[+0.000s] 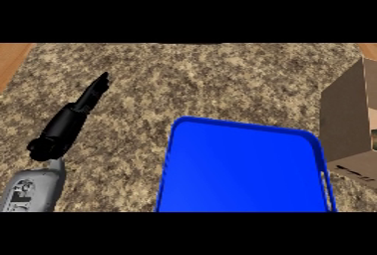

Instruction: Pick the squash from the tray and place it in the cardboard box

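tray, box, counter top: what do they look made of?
Tray: likely plastic, uniform saturated blue, smooth with a soft sheen, rounded raised rim. Cardboard box: matte brown flat panels, dark printed marks low down. Counter: looks like speckled tan-brown granite or stone-look laminate.

One tray (243, 164), one cardboard box (346, 117), one hand (87, 102)

No text can be read. The cardboard box (352, 122) bears a small dark printed mark low on its side, near the blue tray (243, 169), but it is too blurred to make out letters or numbers.
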Available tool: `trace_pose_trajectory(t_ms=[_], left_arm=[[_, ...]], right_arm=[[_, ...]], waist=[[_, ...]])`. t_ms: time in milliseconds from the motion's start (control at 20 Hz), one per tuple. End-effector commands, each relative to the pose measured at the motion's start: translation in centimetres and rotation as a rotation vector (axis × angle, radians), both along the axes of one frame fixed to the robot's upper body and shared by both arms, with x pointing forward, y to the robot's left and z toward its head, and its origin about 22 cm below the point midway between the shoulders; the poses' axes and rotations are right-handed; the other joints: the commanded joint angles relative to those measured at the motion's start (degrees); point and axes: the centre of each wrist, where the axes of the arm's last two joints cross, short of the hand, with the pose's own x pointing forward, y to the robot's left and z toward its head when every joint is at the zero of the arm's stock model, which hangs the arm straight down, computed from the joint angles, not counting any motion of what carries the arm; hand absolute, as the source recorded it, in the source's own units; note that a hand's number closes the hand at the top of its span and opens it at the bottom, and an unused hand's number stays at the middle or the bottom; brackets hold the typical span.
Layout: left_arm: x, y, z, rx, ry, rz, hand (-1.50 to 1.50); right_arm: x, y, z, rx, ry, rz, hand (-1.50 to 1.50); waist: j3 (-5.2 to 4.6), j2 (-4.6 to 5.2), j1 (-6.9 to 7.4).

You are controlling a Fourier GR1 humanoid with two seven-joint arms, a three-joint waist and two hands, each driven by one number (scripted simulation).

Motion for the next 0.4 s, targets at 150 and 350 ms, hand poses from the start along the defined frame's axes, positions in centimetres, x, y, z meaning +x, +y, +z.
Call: trace_pose_trajectory(t_ms=[150,350], left_arm=[[0.2,-0.3,0.1,0.0,-0.022,-0.009,0.0],[-0.8,-0.9,-0.5,-0.012,-0.007,-0.022,0.0]], right_arm=[[-0.7,-3.7,0.3,0.502,0.066,-0.03,-1.5],[-1.2,-5.3,1.7,0.581,0.04,-0.12,-1.5]], waist=[[-0.04,0.41,-0.07],[0.1,0.69,1.15]])
